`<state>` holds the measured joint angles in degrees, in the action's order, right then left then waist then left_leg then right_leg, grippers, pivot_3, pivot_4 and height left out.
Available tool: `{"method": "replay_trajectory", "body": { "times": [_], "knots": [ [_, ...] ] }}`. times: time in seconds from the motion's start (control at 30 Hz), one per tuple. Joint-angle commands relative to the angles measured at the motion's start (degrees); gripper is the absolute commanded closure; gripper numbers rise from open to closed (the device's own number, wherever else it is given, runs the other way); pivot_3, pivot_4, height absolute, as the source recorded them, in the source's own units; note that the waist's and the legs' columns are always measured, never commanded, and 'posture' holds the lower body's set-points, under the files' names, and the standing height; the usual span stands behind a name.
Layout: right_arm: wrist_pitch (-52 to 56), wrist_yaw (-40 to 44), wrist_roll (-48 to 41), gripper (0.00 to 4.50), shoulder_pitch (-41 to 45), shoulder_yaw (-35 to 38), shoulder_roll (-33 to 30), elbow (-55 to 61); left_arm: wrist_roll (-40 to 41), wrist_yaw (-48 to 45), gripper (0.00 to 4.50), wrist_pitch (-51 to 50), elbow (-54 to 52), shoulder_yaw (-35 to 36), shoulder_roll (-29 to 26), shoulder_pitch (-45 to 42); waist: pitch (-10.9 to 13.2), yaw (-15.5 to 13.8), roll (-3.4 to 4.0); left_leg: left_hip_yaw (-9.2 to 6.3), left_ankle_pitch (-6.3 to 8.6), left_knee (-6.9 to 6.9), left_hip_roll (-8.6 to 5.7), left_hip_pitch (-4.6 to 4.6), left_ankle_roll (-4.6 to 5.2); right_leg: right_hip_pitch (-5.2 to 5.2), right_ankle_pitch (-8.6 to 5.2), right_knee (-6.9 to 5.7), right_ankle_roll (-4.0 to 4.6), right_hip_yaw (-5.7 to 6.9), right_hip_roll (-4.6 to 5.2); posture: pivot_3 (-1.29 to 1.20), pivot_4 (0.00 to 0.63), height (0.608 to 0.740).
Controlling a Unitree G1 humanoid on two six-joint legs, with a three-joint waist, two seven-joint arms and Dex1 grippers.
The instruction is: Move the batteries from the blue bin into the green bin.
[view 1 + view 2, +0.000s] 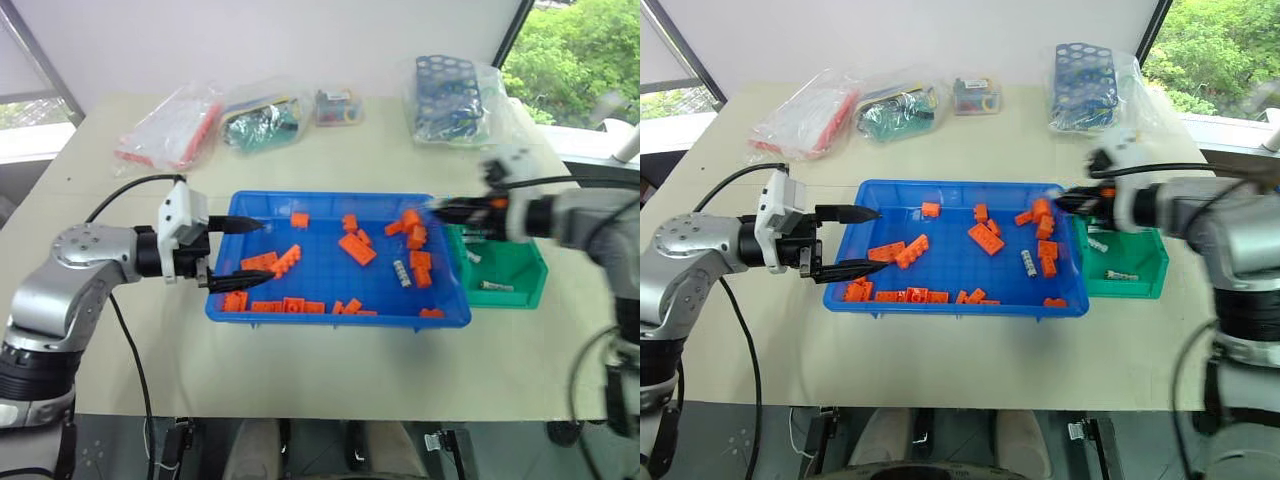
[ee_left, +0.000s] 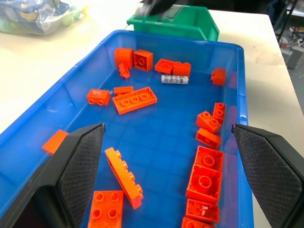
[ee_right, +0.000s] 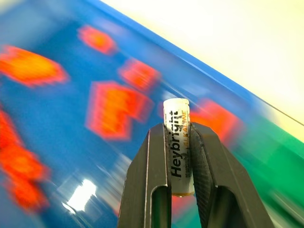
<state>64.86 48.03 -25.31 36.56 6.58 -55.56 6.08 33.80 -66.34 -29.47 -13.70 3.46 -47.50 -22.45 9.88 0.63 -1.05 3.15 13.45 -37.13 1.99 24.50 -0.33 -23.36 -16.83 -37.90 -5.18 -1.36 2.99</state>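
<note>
The blue bin (image 1: 330,318) sits mid-table, scattered with orange bricks (image 1: 357,248). One silvery battery (image 1: 402,272) lies among them toward its right end, and shows as battery (image 2: 175,80) in the left wrist view. My right gripper (image 3: 176,130) is shut on another battery (image 3: 176,147), held upright between the fingers. This gripper (image 1: 440,207) hovers over the blue bin's right rim, beside the green bin (image 1: 520,285). Two batteries (image 1: 497,287) lie inside the green bin. My left gripper (image 1: 245,252) is open at the blue bin's left end, with nothing between its fingers.
Along the table's far side lie several plastic bags: a red-and-clear one (image 1: 170,125), one with green parts (image 1: 262,112), a small one (image 1: 337,105), and one holding a blue holed rack (image 1: 450,95). A black cable (image 1: 125,190) trails from my left arm.
</note>
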Motion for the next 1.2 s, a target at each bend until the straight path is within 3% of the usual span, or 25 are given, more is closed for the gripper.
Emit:
{"method": "replay_trajectory", "body": {
  "times": [0.03,0.07,0.13,0.23,0.47,0.7,1.2],
  "knots": [
    [-3.0,0.6,0.6,4.41,-2.8,2.7,-2.8,-0.7,-0.4,-0.7,0.0,1.3,0.3,-0.3,0.4,-1.1,0.0,0.6,0.0,0.03,0.0,0.0,-0.01,-0.03,0.0,0.0,0.0,-0.01,0.0,-0.04,-0.03,0.0,0.15,0.739],
    [-3.4,0.1,0.9,4.41,-3.7,2.9,-3.0,-0.6,-0.5,-0.8,0.0,1.3,0.6,-0.4,0.6,-1.5,0.0,0.8,0.0,0.04,0.0,0.0,0.02,-0.06,0.0,0.0,0.0,-0.03,0.0,-0.07,-0.08,0.0,0.15,0.739],
    [-4.9,-0.8,1.9,3.34,-5.4,2.4,-3.1,-0.1,-0.7,-1.0,0.0,1.4,1.2,-0.8,0.9,-2.3,0.0,0.8,0.02,0.03,0.0,0.0,0.06,-0.09,0.0,-0.02,0.01,-0.08,0.0,-0.1,-0.16,0.0,0.15,0.739],
    [-6.3,-2.2,3.1,2.1,-5.8,1.1,-2.5,0.4,-0.9,-1.4,0.0,1.4,1.9,-1.4,1.4,-3.6,0.0,0.4,0.04,0.02,0.0,-0.01,0.07,-0.07,0.0,-0.06,0.0,-0.12,0.01,-0.1,-0.19,0.0,0.15,0.739],
    [-0.4,-3.5,-2.4,2.1,-1.0,0.7,2.3,7.2,-1.0,-2.1,0.0,1.2,2.5,-1.6,1.2,-4.9,0.0,0.4,0.04,0.03,0.0,-0.03,0.07,-0.03,0.0,-0.07,0.01,-0.11,0.0,-0.1,-0.15,0.0,0.15,0.739],
    [5.7,-9.8,-4.3,2.1,-5.5,-4.3,11.7,15.5,-0.7,-1.6,0.0,0.6,1.3,-1.0,0.9,-4.1,0.0,-0.1,0.02,-0.01,0.0,-0.06,0.23,0.01,0.0,-0.05,0.0,-0.1,0.0,-0.07,-0.17,0.0,0.15,0.739],
    [2.6,-14.0,1.8,2.1,-8.5,-16.3,13.2,16.3,0.1,-0.4,0.0,-0.4,-0.4,-0.1,0.1,-3.1,-0.1,0.3,-0.14,-0.03,0.0,-0.09,0.18,-0.06,0.0,0.03,0.01,-0.11,0.0,-0.05,-0.16,0.0,0.15,0.739]
  ]
}}
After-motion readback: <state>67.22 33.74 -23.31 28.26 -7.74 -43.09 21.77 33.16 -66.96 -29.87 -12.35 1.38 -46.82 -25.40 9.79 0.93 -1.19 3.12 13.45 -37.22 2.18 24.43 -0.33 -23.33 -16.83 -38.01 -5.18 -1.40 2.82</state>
